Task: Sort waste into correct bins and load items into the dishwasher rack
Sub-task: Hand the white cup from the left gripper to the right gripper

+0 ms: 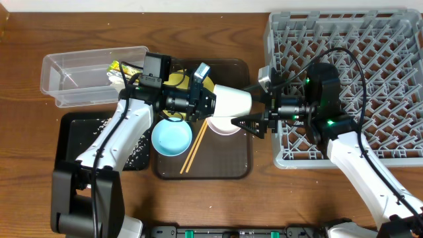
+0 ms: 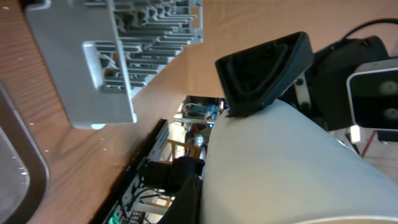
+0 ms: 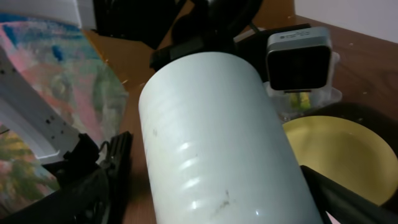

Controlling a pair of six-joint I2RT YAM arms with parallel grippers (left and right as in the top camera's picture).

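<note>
The pale green cup (image 1: 232,100) lies on its side in the air above the brown serving tray (image 1: 231,168). My left gripper (image 1: 205,99) is shut on one end of it. My right gripper (image 1: 254,107) is open, with its fingers on either side of the cup's other end (image 3: 211,137). The yellow plate (image 1: 176,80) is partly hidden under the left wrist. The light blue bowl (image 1: 172,137), the white bowl (image 1: 223,127) and the chopsticks (image 1: 193,151) rest on the serving tray. The dishwasher rack (image 1: 370,79) stands at the right.
The clear tub (image 1: 79,73) at the back left holds the green-and-orange wrapper (image 1: 121,67). The black tray (image 1: 73,135) in front of it holds white rice bits (image 1: 140,151). The rack's near corner (image 2: 112,62) is close to the right arm.
</note>
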